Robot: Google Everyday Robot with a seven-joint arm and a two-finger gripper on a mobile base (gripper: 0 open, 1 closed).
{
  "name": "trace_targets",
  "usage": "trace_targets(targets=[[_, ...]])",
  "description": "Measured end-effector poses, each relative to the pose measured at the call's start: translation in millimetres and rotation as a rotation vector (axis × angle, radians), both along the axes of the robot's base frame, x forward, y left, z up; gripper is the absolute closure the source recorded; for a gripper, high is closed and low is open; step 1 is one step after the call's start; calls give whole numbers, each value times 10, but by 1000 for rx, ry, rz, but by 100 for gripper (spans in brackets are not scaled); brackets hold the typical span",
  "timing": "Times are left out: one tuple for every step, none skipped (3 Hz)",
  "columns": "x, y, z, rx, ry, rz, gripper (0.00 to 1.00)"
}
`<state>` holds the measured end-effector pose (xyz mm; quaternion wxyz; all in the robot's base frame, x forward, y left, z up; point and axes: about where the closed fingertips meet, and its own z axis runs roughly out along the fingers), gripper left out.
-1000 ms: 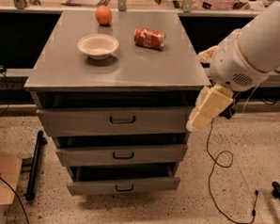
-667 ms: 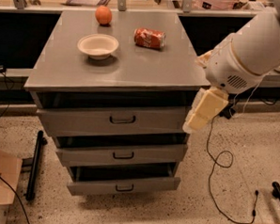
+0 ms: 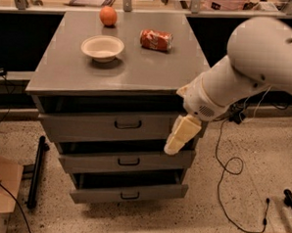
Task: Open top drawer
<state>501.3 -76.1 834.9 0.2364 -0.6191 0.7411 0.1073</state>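
Note:
The top drawer point(image 3: 96, 126) is the widest grey drawer front under the cabinet top, with a small dark loop handle point(image 3: 128, 124) at its centre. It looks pushed in, with a dark gap above it. My gripper point(image 3: 181, 136), cream-coloured, hangs from the big white arm point(image 3: 251, 70) that reaches in from the right. It sits in front of the drawer's right end, to the right of the handle, with its tip down at the drawer's lower edge. It holds nothing that I can see.
Two narrower drawers point(image 3: 126, 161) point(image 3: 129, 193) sit below and stick out slightly. On the cabinet top point(image 3: 153, 70) are a bowl point(image 3: 102, 47), an orange point(image 3: 108, 16) and a red can point(image 3: 156, 40). Cables point(image 3: 231, 167) lie on the floor to the right, a black bar point(image 3: 35, 171) and a cardboard box point(image 3: 0, 189) to the left.
The arm has swung left and the gripper has moved from beside the cabinet's right edge to in front of the top drawer's right end.

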Motion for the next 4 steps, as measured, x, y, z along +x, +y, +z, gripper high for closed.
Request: trace_targets(targets=[[177,140,-353,41,20,12,0],[432,216,-730,83,38,3,0],[700,241,-1108,140,75,-17,0],[1067,241,-1518,202,126,-29,4]])
